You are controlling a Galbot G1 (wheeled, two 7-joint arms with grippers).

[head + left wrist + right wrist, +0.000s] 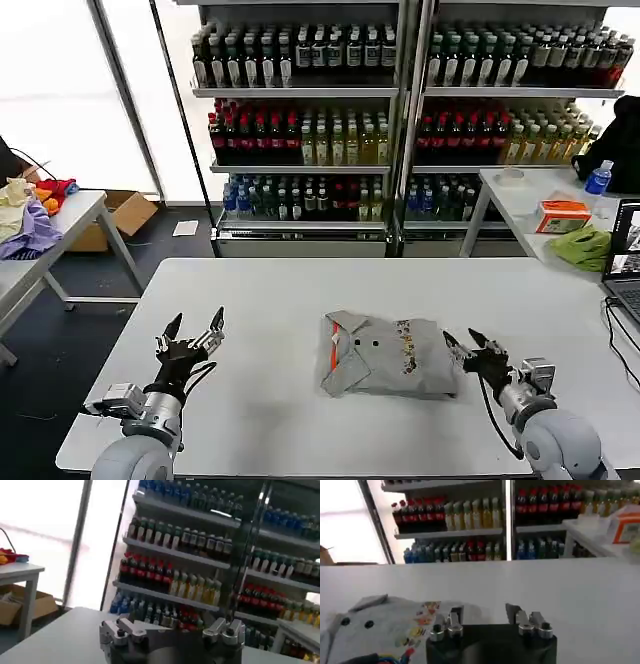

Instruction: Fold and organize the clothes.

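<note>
A light grey shirt (388, 354) lies folded into a compact rectangle at the middle of the white table (270, 290), with an orange inner collar, two dark buttons and a small multicoloured chest print. In the right wrist view the same shirt (385, 627) lies on the table just left of that gripper. My right gripper (467, 343) hovers open just off the shirt's right edge, nothing between its fingers. My left gripper (194, 330) stands open above the table's front left, well apart from the shirt and holding nothing.
Drink shelves (400, 110) fill the back. A side table (60, 225) at the left carries purple, red and yellow garments (30, 215). At the right, another table (520, 195) holds a lime-green cloth (582, 246), an orange box (563, 214) and a laptop (625, 260).
</note>
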